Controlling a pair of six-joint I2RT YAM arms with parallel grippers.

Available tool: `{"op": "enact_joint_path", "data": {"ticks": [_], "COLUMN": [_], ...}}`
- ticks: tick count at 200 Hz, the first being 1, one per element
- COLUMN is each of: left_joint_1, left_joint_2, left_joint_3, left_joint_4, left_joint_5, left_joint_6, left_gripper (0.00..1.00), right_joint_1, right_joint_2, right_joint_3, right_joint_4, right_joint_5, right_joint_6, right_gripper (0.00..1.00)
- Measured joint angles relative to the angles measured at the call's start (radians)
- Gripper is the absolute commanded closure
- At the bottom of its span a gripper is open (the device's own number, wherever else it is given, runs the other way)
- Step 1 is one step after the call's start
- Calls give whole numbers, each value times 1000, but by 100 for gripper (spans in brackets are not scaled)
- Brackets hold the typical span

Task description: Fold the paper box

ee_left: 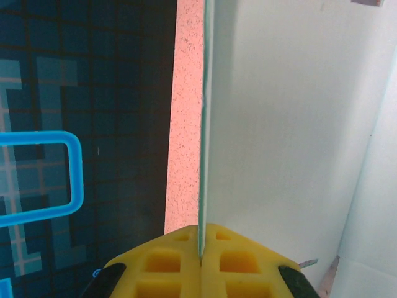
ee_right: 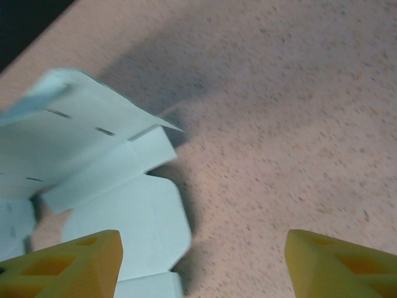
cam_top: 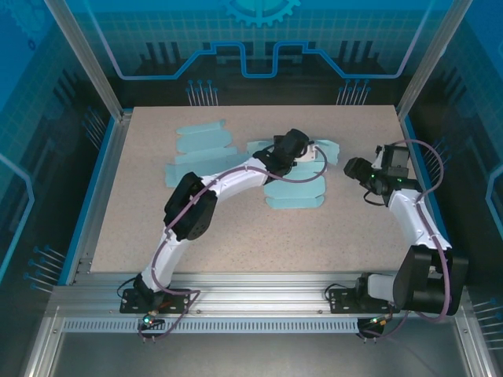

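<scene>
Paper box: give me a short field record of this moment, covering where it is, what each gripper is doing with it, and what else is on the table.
object: paper box blank, light blue, unfolded
location: middle of the table
state: mostly flat, one panel raised at the far side
left gripper: shut on a thin edge of the blank
right gripper: open, nothing between its fingers, at the blank's right side
other item: second blank, flat, far left of the table, untouched
fold progress: no box shape formed yet
</scene>
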State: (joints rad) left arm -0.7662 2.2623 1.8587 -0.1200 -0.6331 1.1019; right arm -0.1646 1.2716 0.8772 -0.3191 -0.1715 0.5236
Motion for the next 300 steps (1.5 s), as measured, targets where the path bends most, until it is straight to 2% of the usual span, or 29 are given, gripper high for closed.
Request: {"op": "enact_joint_path", "data": {"ticks": [24, 64, 148, 208, 300], "left_joint_1": [-10, -15, -15, -15, -15], "left_joint_2": [17, 30, 40, 49, 69], "left_joint_3": [-43, -67, -132, -154, -154], "left_joint_4": [83, 223, 428, 470, 489], "left_joint_5": [-23, -48, -71, -71, -77], "left_joint_6": [35, 105, 179, 184, 182], "left_gripper": [100, 100, 100, 100, 100], "right_joint_1": [-6, 8, 163, 177, 177], "right_joint_2": [34, 195, 523, 599, 674], "right_joint_3": [49, 277, 711, 721, 687], "right_joint_4": [15, 9, -138, -179, -123], "right_joint_5": [-93, -205, -226, -232, -301], "right_joint_6": [1, 23, 27, 64, 136], "right_gripper": [29, 32, 41, 41, 41]}}
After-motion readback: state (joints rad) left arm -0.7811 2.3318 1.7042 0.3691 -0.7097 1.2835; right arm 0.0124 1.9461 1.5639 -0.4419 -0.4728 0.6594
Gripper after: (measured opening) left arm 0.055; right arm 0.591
